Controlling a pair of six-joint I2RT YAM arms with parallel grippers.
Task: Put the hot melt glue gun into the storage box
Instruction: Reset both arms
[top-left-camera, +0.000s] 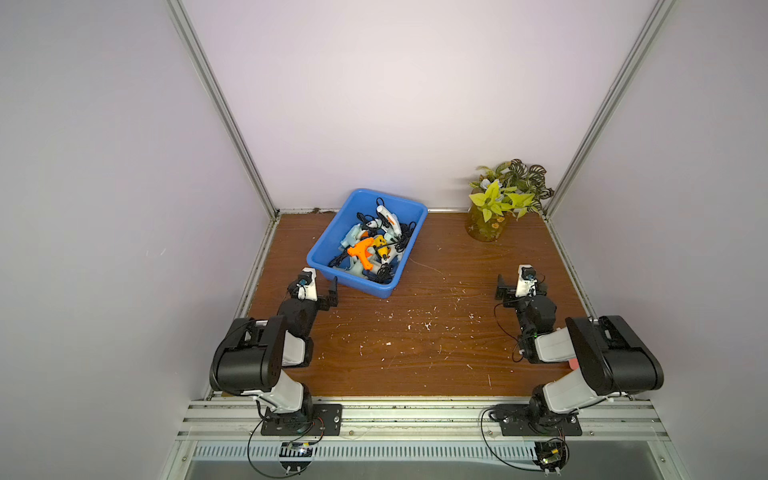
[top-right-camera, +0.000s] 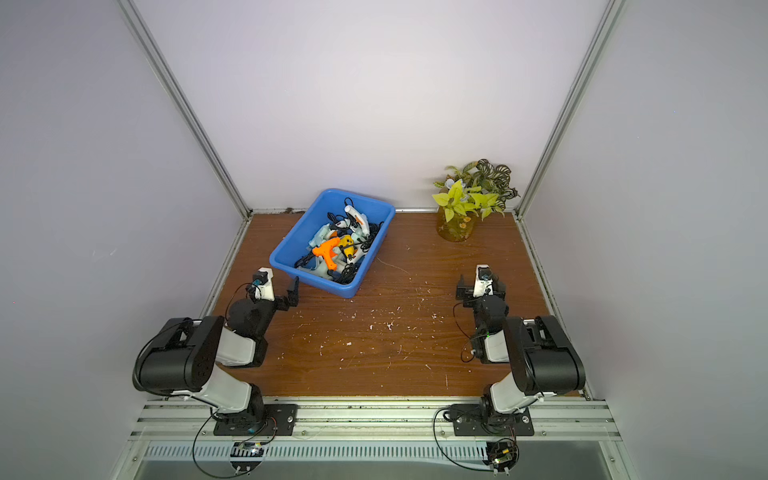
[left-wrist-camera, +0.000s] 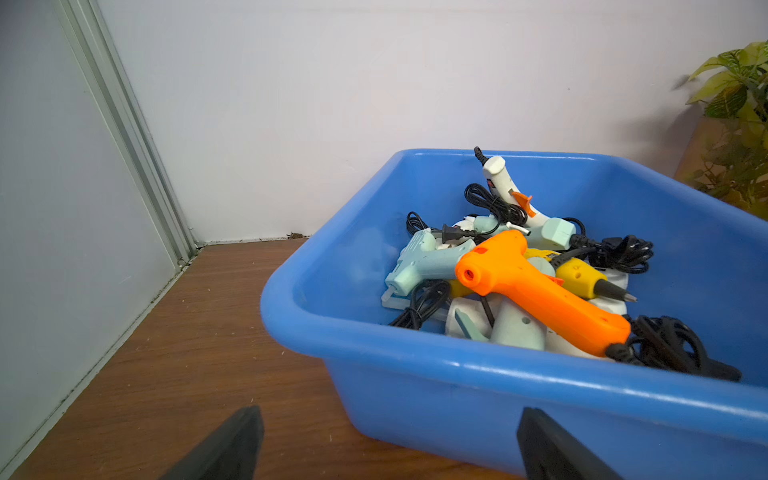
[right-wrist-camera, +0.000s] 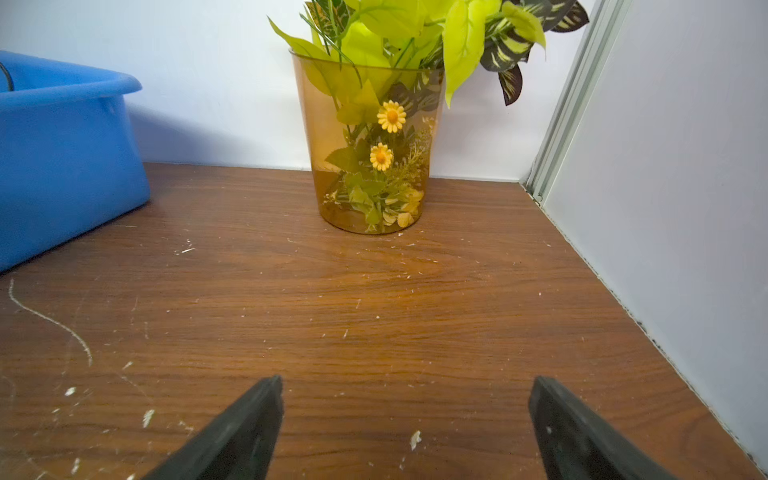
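Left gripper (top-left-camera: 321, 294): jaws wide, empty, near-left, just beside the storage box (top-left-camera: 353, 282) near corner. A careless swing could shove it.
Glue guns (top-left-camera: 362, 251): all piled inside the box, far left of centre; none seen on the table (top-left-camera: 415, 353). Looped cords (left-wrist-camera: 623, 253) could snag a finger.
Right gripper (top-left-camera: 520, 291): wide, empty, facing the plant pot (top-left-camera: 484, 226).

A brown wood-grain counter (top-left-camera: 415, 365) makes the floor of the booth, peppered with white flecks (top-left-camera: 388, 343) around its middle (crumbs or chipped paint, I cannot tell which). Toward the far right corner stands a see-through amber pot (right-wrist-camera: 328, 137), upright, stuffed with lime-green and striped dark leaves (right-wrist-camera: 465, 37) and two small yellow daisies (right-wrist-camera: 391, 116). Pale walls (top-left-camera: 395, 104) close three sides, joined by slanting metal posts (top-left-camera: 224, 108).
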